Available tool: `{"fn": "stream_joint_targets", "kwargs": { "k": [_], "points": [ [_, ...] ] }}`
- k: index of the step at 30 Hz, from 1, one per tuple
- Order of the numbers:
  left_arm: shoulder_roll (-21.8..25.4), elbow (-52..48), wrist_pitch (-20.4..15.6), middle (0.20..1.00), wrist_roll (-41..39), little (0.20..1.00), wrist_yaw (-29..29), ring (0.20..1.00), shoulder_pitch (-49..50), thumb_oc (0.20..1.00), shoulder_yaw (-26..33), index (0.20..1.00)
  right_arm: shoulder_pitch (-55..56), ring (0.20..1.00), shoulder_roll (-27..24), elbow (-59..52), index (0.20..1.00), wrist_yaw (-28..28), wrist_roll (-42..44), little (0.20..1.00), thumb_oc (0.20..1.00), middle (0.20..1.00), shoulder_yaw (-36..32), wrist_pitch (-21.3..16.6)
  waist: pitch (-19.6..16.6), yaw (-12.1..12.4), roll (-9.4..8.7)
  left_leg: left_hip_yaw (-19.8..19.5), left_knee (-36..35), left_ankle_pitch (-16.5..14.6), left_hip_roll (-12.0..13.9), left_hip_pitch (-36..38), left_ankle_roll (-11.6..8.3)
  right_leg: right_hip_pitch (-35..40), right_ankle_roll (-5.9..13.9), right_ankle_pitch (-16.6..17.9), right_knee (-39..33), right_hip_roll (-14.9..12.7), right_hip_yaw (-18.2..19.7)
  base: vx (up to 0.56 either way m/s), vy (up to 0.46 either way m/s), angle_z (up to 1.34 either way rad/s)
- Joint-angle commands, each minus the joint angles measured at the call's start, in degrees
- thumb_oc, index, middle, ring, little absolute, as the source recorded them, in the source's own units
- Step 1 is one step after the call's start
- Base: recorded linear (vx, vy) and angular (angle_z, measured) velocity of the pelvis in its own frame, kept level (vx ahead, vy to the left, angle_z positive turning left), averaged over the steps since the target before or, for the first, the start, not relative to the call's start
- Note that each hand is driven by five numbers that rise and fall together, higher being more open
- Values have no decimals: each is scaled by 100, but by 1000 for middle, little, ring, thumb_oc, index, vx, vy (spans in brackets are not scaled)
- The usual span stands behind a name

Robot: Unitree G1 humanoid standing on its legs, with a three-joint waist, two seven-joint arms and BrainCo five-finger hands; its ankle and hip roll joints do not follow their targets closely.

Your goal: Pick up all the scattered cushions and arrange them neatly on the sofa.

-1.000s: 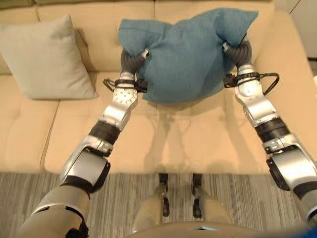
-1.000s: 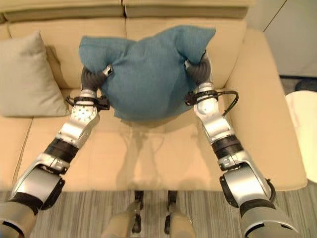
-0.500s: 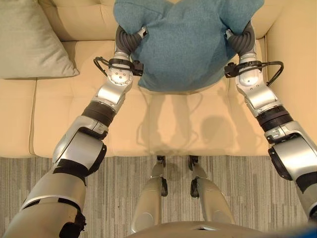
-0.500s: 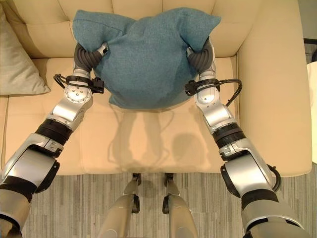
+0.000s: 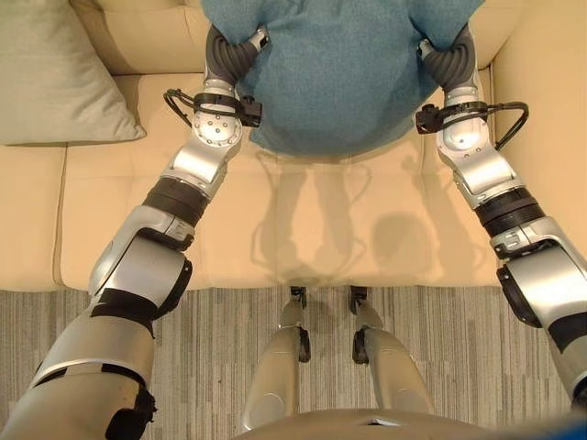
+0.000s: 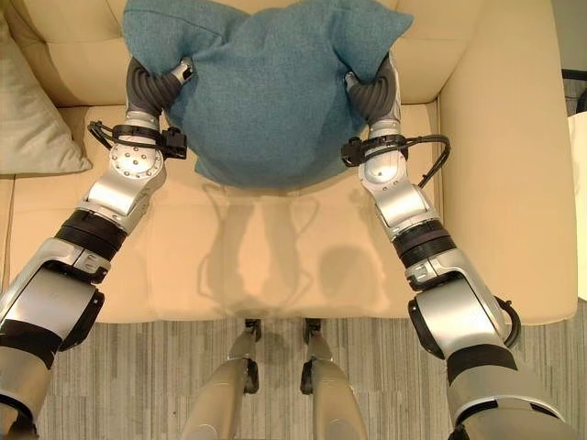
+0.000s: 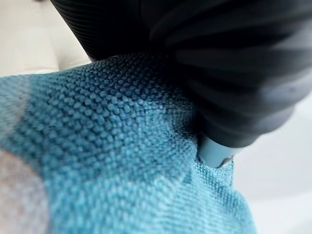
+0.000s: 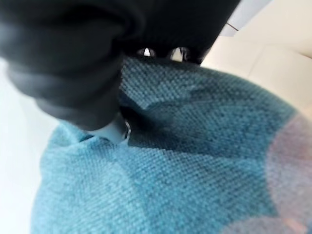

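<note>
- Compared with a second ago, the teal cushion (image 6: 266,87) sits higher in both eye views, its top edge now cut off by the upper border of the left eye view; over the last half second it and both arms have crept a little further toward the sofa back.
- Both hands hold the teal cushion above the cream sofa (image 6: 275,266) seat, at the upper centre of the frame, its lower edge hanging clear of the seat.
- Left hand (image 6: 158,84) grips the cushion's left side, fingers clamped into the fabric so that it bunches around them.
- Right hand (image 6: 374,92) is clamped the same way on the cushion's right side.
- Beige cushion (image 5: 55,73) leans against the sofa back at the upper left of the frame, well apart from the teal one.
- Striped grey rug (image 5: 220,367) runs along the bottom of the frame.
</note>
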Motion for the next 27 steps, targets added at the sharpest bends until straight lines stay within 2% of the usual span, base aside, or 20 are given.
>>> {"fn": "stream_joint_targets", "kwargs": {
  "k": [1,8,13,14,15,16,17,18,23,27],
  "points": [
    [-53,-441,-775,200,-34,200,35,200,-538,200,32,200,-461,200,-45,-434,200,8,-162,200,200,200,43,-414,-620,23,-169,108,20,-498,51,344,-616,54,735,-217,45,-401,139,0,0,0],
    [-77,-276,-730,200,-79,200,-30,200,-544,200,-25,200,-472,200,-44,-391,200,48,-146,200,200,200,74,-396,-564,34,-199,88,20,-470,60,280,-620,7,724,-203,62,-403,117,-6,-6,2],
    [114,524,-594,200,-146,200,-238,200,-541,200,-74,200,-621,200,-336,-38,200,30,-192,200,200,200,140,-358,-437,54,-176,73,20,-337,99,-234,-648,-560,729,-123,123,-400,93,-52,-8,4],
    [149,781,-557,250,-116,250,-266,250,-587,250,-108,250,-711,200,-417,146,200,23,-252,200,200,200,228,-301,-423,44,-190,61,20,-296,103,-340,-662,-671,739,-102,131,-397,89,-29,1,7],
    [153,879,-544,589,-137,589,-279,589,-614,589,-119,589,-766,200,-441,231,200,18,-267,200,200,200,283,-288,-423,39,-195,57,20,-283,103,-376,-668,-706,741,-97,137,-391,91,-28,-6,4],
    [173,1096,-491,1000,-149,1000,-271,1000,-686,1000,-140,1000,-873,200,-476,507,200,-19,-328,200,200,200,407,-178,-427,45,-213,51,20,-263,105,-421,-678,-752,746,-86,140,-384,83,0,0,0],
    [173,1099,-492,1000,-150,1000,-272,1000,-690,1000,-140,1000,-879,545,-476,513,545,-19,-326,545,545,545,410,-180,-425,44,-212,51,20,-263,105,-421,-678,-753,745,-86,141,-384,83,0,0,0],
    [273,1147,-464,1000,-101,1000,-244,1000,-763,1000,-170,1000,-964,1000,-507,670,1000,-116,-496,1000,1000,1000,484,-75,-421,53,-222,28,20,-268,95,-387,-685,-714,748,-83,130,-379,77,0,0,0],
    [513,1479,-415,1000,-242,1000,-191,1000,-905,1000,-72,1000,-1203,1000,-690,1031,1000,-297,-704,1000,1000,1000,600,141,-466,88,-236,19,20,-309,74,-253,-701,-566,763,-92,103,-378,46,0,0,0],
    [954,2095,-318,1000,-555,1000,-187,1000,-1176,1000,29,1000,-1574,1000,-983,1773,1000,-445,-612,1000,1000,1000,733,426,-509,144,-227,27,20,-339,53,-142,-703,-425,770,-97,91,-379,11,0,-1,1]
  ]
}}
